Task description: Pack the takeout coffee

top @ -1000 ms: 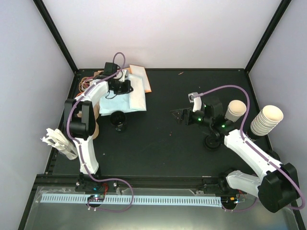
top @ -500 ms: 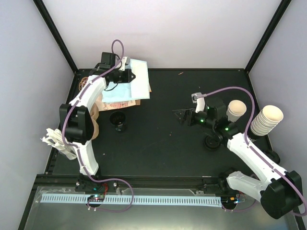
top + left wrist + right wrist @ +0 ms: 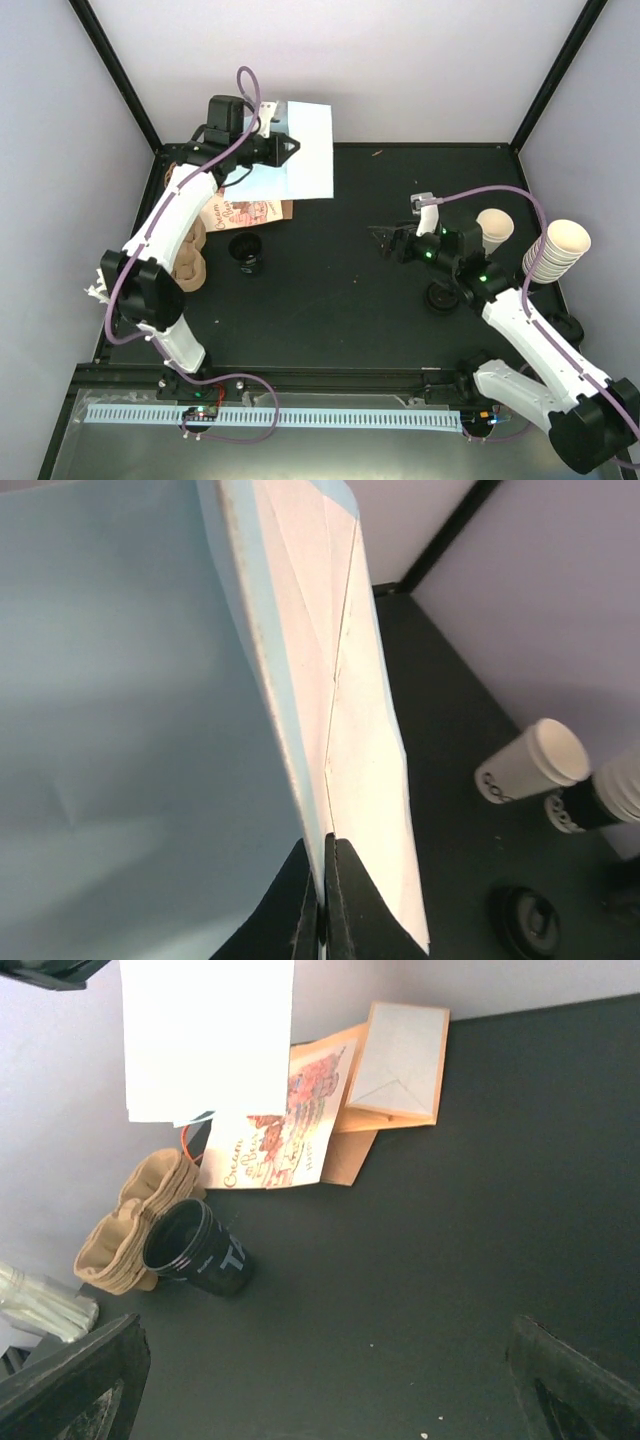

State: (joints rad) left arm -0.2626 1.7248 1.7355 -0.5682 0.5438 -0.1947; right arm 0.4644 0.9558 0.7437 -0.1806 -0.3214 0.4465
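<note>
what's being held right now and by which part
The left gripper pinches a flat pale-blue paper bag by its edge; the right gripper is open, holding nothing.

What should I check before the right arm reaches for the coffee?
1. Left gripper holds the paper bag: ok. It is shut on the bag's edge, and the bag is raised off the table.
2. Bag mouth open: not ok. The bag looks flat.
3. Right gripper free: ok. It is open and empty.
4. Takeout coffee lidded and upright: ok. The black lid faces up, partly hidden under the right arm.
5. Right gripper above the coffee: not ok. It hovers apart from the cup, toward the table's middle.
</note>
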